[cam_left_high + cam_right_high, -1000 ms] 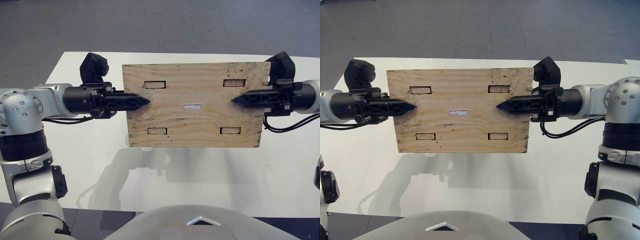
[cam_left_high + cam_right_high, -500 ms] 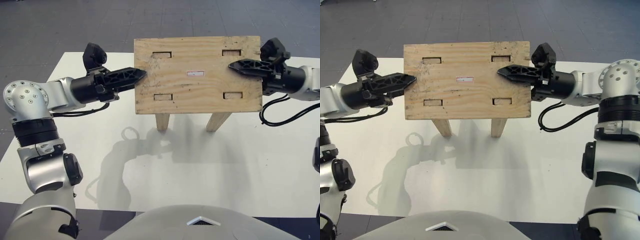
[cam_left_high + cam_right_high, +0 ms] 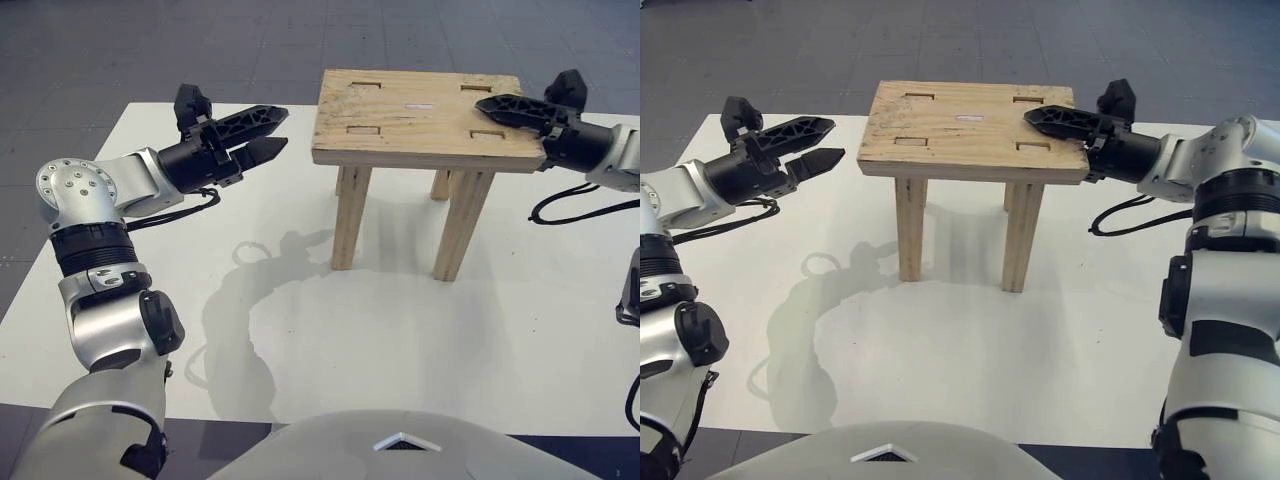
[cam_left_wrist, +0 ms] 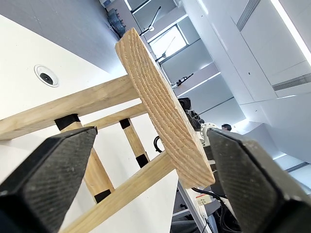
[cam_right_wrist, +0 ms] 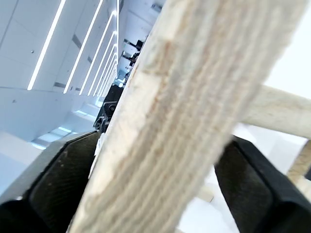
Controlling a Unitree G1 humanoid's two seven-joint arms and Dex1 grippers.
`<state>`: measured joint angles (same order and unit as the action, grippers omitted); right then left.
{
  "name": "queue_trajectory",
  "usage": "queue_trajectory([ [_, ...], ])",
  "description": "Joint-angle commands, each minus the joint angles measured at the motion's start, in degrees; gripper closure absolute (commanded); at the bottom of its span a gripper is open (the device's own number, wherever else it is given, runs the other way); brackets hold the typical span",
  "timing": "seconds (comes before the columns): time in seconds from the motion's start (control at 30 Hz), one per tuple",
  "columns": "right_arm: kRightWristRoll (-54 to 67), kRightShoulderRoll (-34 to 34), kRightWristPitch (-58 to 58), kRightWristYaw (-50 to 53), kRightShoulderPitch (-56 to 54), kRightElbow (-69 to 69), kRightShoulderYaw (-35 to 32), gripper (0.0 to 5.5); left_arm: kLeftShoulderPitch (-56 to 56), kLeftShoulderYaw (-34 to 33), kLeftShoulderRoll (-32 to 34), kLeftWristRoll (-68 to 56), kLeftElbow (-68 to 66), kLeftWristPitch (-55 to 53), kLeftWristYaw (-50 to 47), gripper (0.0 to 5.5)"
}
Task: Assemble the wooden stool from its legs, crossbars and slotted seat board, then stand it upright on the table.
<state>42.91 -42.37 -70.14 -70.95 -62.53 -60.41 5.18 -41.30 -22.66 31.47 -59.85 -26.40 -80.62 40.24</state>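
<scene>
Stool position: the stool (image 3: 415, 130) is standing upright on its legs (image 3: 349, 215) on the white tabletop (image 3: 400, 340), toward the far side and to the right of the middle.
Seat board: the slotted seat board (image 3: 400, 140) is lying level on top, and the crossbars (image 4: 135, 141) are joining the legs under it.
Right gripper: the right gripper (image 3: 487, 106) is letting go of the right edge of the seat board, with one finger lying over the top face. In the right wrist view the board edge is sitting between the two pads.
Left gripper: the left gripper (image 3: 283, 127) is hanging released, with fingers spread, near the left edge of the seat board but apart from it.
Handling: the stool is looking stiff and rather light, I think, with rough dry wood that is giving good friction. The slot joints are probably only pushed in, so pulling on one leg is risking to loosen them.
Where to hold: the short edges of the seat board are seeming the best place, one gripper on each side, pinching top and bottom faces.
</scene>
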Motion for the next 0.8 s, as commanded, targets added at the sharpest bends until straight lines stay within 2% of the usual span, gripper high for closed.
queue_trajectory([
  [0.03, -7.31, -0.61, 2.80, -2.14, -1.76, -4.68, 0.37, 0.83, 1.63, -0.98, 0.82, 0.29, 1.73, -0.74, 0.28, 0.67],
  [0.07, -8.01, -0.51, 3.49, -2.94, -2.95, -5.36, -0.52, 0.63, 1.90, -1.20, 0.77, 0.23, 1.94, -0.78, 0.36, 0.51],
  [0.17, -8.81, 0.65, 2.86, -4.73, -6.03, -5.74, -3.21, 0.06, 2.98, -1.90, 0.39, 0.12, 3.08, -0.47, 0.33, 0.46],
  [0.2, -9.17, 1.16, 2.27, -5.83, -6.05, -5.15, -3.39, 0.02, 3.23, -1.79, 0.09, 0.25, 3.37, -0.32, 0.37, 0.46],
  [0.43, -12.94, -0.49, 4.60, -8.45, -6.84, -5.66, -6.58, 0.02, 3.02, -1.96, 0.01, 0.51, 5.40, 1.27, 1.04, 0.46],
  [0.7, -20.36, -4.96, 16.05, -8.56, -2.33, -7.56, -7.64, 0.02, 2.44, -4.00, 1.73, 1.79, 4.25, 7.33, 1.10, 0.46],
  [0.8, -18.60, -5.51, 19.80, -3.81, -1.31, -9.64, -13.65, 0.02, 4.24, -4.05, -0.38, 7.07, 6.59, 17.70, -2.98, 0.46],
])
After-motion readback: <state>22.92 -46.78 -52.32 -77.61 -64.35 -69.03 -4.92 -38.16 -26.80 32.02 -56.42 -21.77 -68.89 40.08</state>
